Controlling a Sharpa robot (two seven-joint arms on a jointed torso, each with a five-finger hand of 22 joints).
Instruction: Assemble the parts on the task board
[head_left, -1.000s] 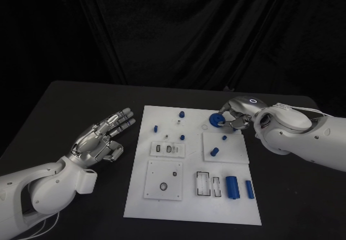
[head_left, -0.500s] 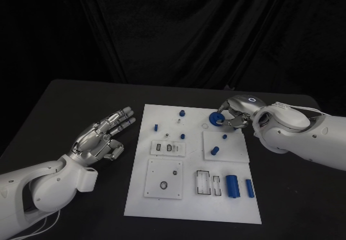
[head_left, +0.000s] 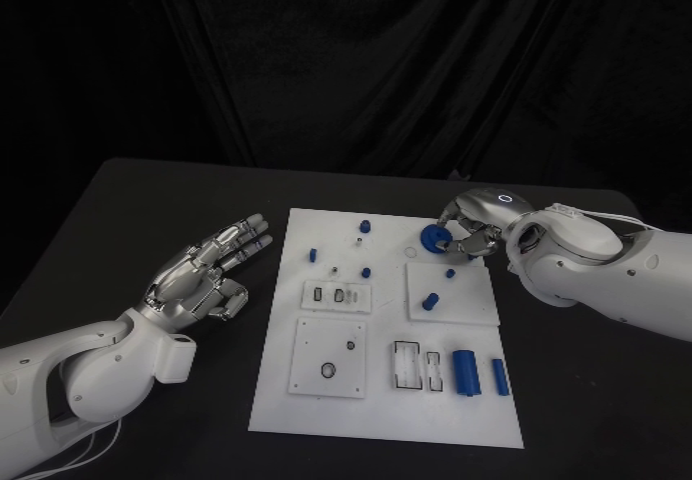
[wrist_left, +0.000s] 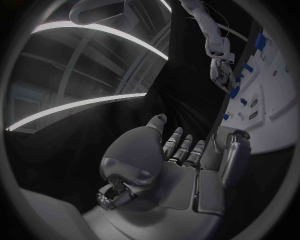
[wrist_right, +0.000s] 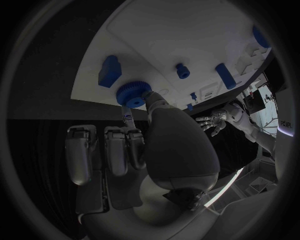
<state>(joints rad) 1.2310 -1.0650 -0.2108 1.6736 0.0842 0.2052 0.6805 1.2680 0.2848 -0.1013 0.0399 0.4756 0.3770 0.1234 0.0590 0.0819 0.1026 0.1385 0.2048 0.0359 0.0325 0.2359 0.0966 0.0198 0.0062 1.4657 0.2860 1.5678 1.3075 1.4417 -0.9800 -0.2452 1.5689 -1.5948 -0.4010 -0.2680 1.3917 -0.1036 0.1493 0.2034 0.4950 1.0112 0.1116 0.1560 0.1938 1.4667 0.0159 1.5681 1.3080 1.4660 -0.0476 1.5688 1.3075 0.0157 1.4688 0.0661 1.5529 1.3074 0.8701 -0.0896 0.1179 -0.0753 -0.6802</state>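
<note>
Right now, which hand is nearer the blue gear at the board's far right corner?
Right. The right hand has its fingertips on the blue gear. The left hand is open beside the task board's opposite edge, well away from it.

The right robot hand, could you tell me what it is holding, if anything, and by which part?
The right robot hand pinches the blue gear by its toothed rim, at the task board's far right corner.

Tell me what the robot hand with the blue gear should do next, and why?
Probably lift the gear a little. The right robot hand pinches it at the board's far right corner, low over the surface, so raising it clears the blue pegs before carrying it anywhere.
</note>
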